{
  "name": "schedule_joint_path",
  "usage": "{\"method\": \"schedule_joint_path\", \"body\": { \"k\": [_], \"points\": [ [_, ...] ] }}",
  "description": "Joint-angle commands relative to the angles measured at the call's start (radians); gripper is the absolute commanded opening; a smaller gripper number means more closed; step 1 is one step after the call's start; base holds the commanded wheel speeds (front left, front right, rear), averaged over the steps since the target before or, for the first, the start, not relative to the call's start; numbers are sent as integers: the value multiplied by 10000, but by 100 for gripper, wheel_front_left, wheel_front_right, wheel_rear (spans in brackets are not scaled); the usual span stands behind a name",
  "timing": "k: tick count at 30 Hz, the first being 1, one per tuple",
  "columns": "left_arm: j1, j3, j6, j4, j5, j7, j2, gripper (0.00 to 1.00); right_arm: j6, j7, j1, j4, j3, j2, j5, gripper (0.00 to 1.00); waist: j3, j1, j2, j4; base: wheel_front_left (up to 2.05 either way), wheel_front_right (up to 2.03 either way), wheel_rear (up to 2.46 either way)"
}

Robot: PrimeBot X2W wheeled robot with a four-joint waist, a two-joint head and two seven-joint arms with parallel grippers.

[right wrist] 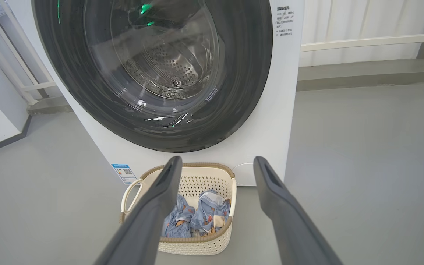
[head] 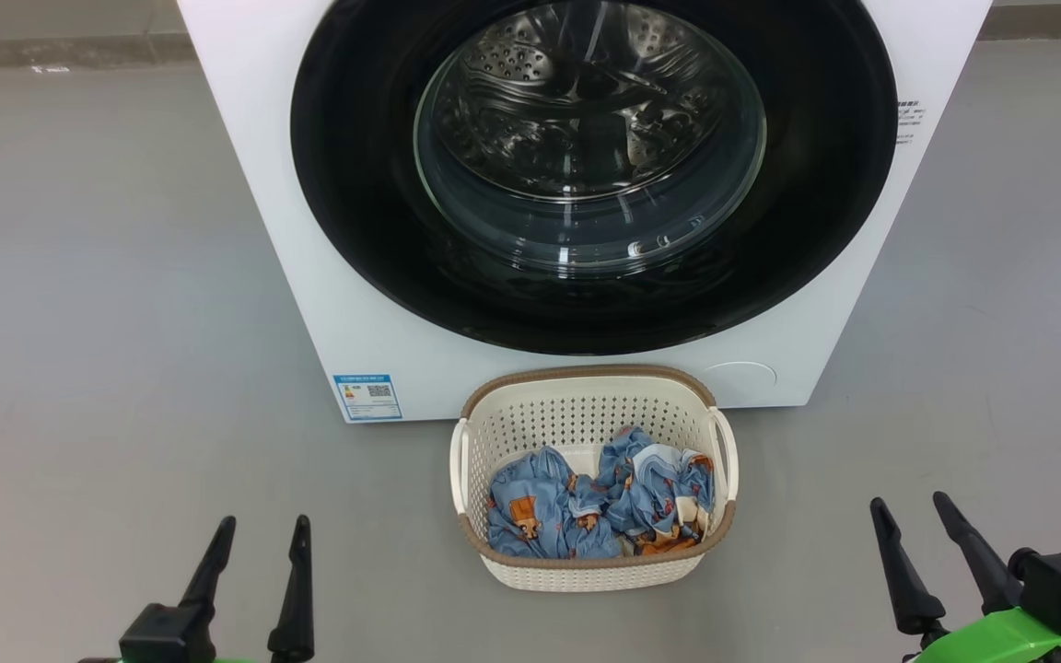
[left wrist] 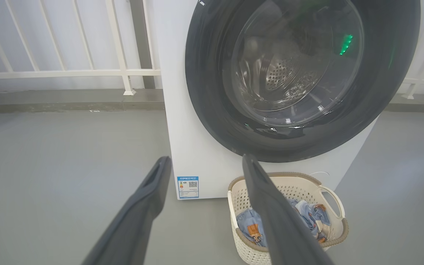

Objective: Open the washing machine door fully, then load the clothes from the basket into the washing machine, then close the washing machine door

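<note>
None of the three steps is done. The washing machine door (head: 590, 147) sits shut on the washing machine (head: 254, 184). The clothes (head: 595, 506) lie heaped in the basket (head: 586, 373), on the floor just below the door. Left gripper (head: 263, 522) and right gripper (head: 908, 502) hang low either side, jaws wide, empty. The left wrist view adds a white railing (left wrist: 68, 71); the right wrist view adds a printed notice (right wrist: 285, 20).
</note>
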Motion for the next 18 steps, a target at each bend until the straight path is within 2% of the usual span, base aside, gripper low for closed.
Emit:
{"method": "schedule_joint_path", "body": {
  "k": [1, 13, 18],
  "points": [
    [-257, 333, 40, -177, 54, -105, 116, 100, -11, -124, -59, -270, 161, -175, -140, 100, -6, 0, 0, -8, 0, 0, 0],
    [-278, 376, 142, -93, 241, -105, 116, 100, -11, -124, -26, -291, 34, -76, -149, 100, -33, 0, 0, -33, 0, 0, 0],
    [-269, 341, 193, -183, 500, -105, 116, 100, -11, -124, -31, -321, 21, -72, -153, 100, -31, 0, 0, -32, 26, 26, -52]
  ]
}}
